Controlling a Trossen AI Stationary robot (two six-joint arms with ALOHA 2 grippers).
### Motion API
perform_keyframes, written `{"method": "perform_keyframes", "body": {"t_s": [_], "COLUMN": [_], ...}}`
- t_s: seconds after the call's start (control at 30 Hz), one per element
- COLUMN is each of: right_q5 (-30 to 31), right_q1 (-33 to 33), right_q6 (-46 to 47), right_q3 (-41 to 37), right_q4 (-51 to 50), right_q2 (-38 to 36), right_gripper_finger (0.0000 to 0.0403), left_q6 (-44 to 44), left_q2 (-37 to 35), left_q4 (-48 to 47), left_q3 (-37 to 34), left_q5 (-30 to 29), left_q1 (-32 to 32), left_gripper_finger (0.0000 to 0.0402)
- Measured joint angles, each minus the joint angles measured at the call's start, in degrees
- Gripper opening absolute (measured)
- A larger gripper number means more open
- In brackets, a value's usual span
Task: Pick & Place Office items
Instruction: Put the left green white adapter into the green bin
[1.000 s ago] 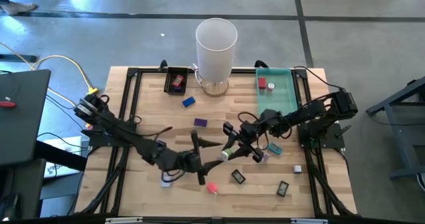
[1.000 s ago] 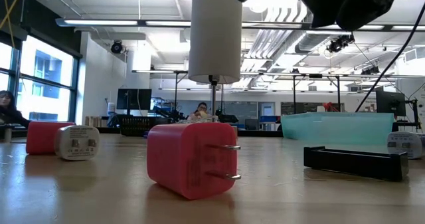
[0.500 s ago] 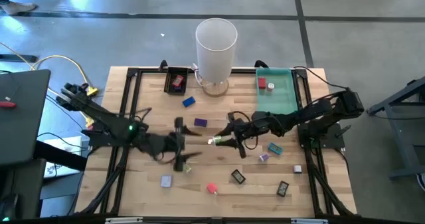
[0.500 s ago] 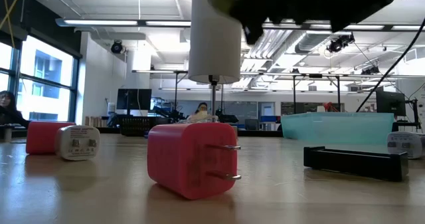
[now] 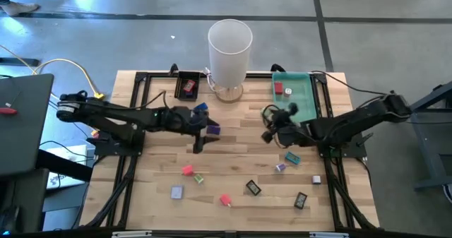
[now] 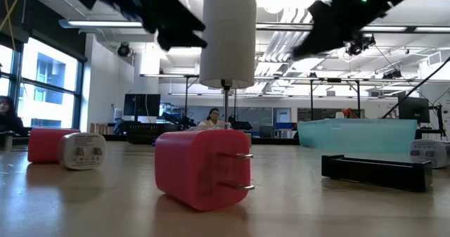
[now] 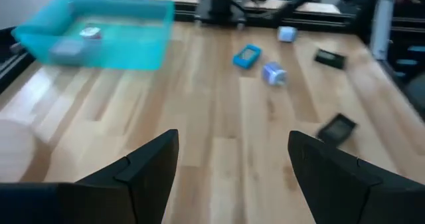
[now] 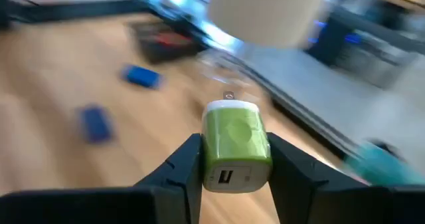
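My right gripper (image 8: 236, 154) is shut on a green charger block (image 8: 236, 137) with a white far end. In the high view it (image 5: 271, 126) hangs over the table's middle, beside the green tray (image 5: 305, 104). My left gripper (image 7: 232, 144) is open and holds nothing; it (image 5: 200, 131) hovers by a purple block (image 5: 214, 130) and a blue block (image 5: 200, 108). Several small items lie flat on the near half: a pink one (image 5: 187, 170), a red one (image 5: 225, 200), a grey one (image 5: 176, 192), black clips (image 5: 253, 188) and a teal piece (image 5: 292, 157). My right gripper pinches the green charger block by its two opposite side faces (image 8: 207, 147) between the two fingers (image 8: 186, 164). The face with the USB slot points back at the wrist and the white end points away. The block is lifted clear of the table.
A tall white cylinder (image 5: 229, 51) stands at the far edge between the small black tray (image 5: 179, 86), which holds a red piece, and the green tray, which holds two pieces. A big red charger (image 6: 200, 168) lies close in the low view. A black frame borders the table.
My left gripper has swung from the near middle of the table toward the far edge, next to the purple block, uncovering the pink item. My right gripper has drawn back toward the right and far side, carrying the green block down with it.
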Motion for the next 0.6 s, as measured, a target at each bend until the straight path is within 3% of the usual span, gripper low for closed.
{"method": "perform_keyframes", "body": {"t_s": [0.17, 0.33, 0.4, 0.6], "right_q5": [4.91, 3.66, 0.85, -6.32], "right_q1": [-2.31, -8.55, -12.21, -24.99], "right_q6": [17.04, 30.33, 31.12, 21.14], "right_q3": [0.00, -0.02, -0.02, -0.09], "right_q4": [-22.00, -38.40, -40.91, -39.54], "right_q2": [-3.43, -3.76, -3.67, -3.67], "right_gripper_finger": [0.0119, 0.0119, 0.0119, 0.0119], "left_q6": [0.18, 0.20, 0.20, 0.21], "left_q2": [0.00, -0.02, -0.02, -0.02], "left_q4": [5.32, 6.16, 6.24, 6.39], "left_q3": [-5.08, -7.03, -7.36, -7.40], "left_q5": [-0.02, -0.03, -0.02, -0.01], "left_q1": [2.63, 2.30, 1.63, -0.69], "left_gripper_finger": [0.0275, 0.0275, 0.0275, 0.0275]}}
